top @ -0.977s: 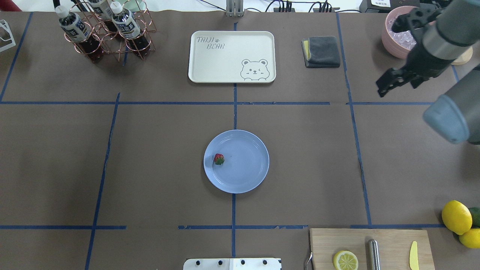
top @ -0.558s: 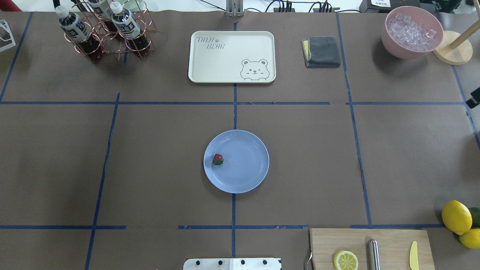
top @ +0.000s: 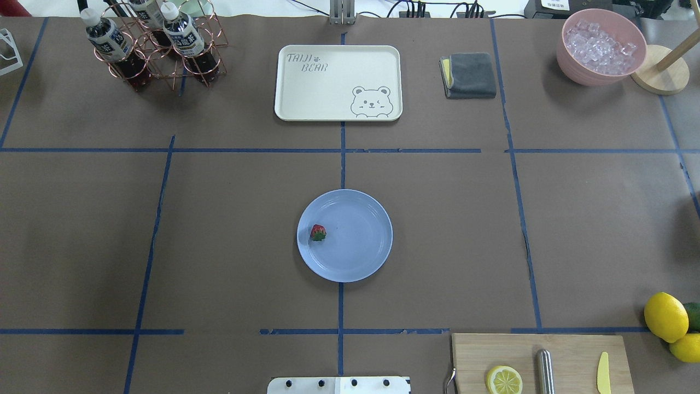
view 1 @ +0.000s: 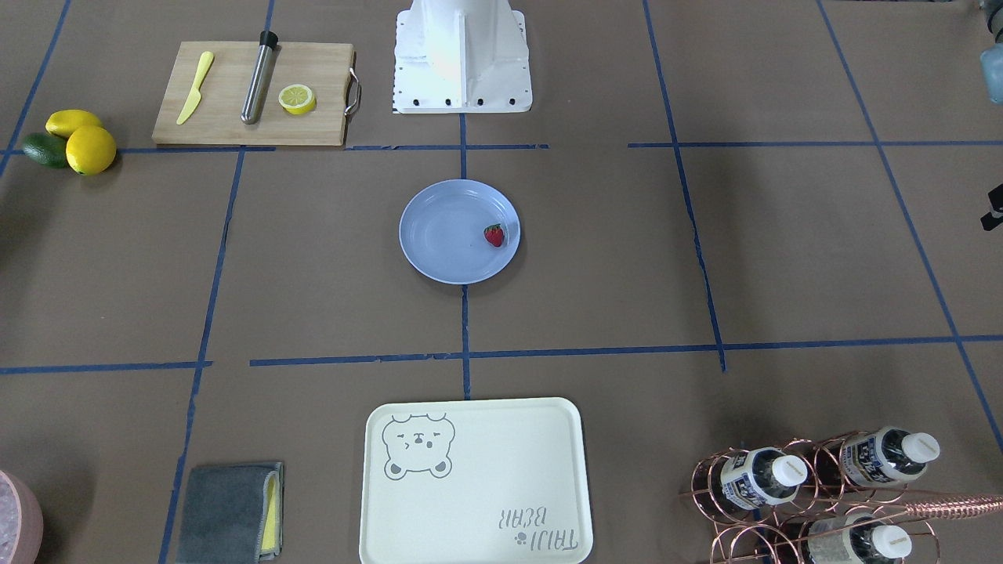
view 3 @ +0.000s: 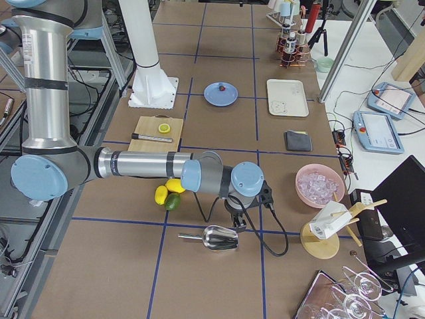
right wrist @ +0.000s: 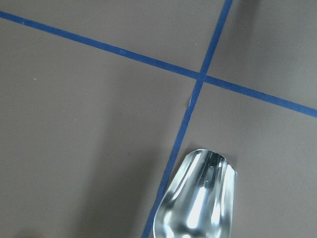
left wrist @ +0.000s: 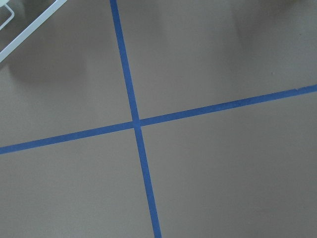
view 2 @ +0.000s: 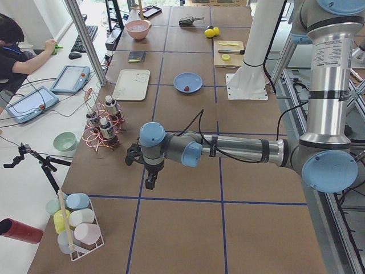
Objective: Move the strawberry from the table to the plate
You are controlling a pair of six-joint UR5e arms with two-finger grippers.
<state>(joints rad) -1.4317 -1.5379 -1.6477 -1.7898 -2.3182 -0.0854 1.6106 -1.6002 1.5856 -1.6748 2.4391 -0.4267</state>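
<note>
The strawberry (top: 318, 232) lies inside the light-blue plate (top: 358, 254), close to its left rim, at the middle of the table (top: 219, 219). It also shows on the plate (view 1: 443, 243) as a small red strawberry (view 1: 494, 235) in the front-facing view. Neither gripper appears in the overhead view. My left gripper (view 2: 149, 181) hangs over bare table far off at the robot's left end. My right gripper (view 3: 234, 220) is well above the table at the opposite end, beside a metal scoop (view 3: 222, 238). Both are open.
A cream bear tray (top: 338, 82), a bottle rack (top: 156, 46), a grey cloth (top: 470, 75) and a pink bowl of ice (top: 601, 46) line the far side. A cutting board (top: 538, 361) and lemons (top: 666, 316) sit near right. A person (view 2: 14, 54) sits beside the table.
The right arm, which hung over the pink bowl in the overhead view a second ago, has gone out of that view. The strawberry and plate have not moved.
</note>
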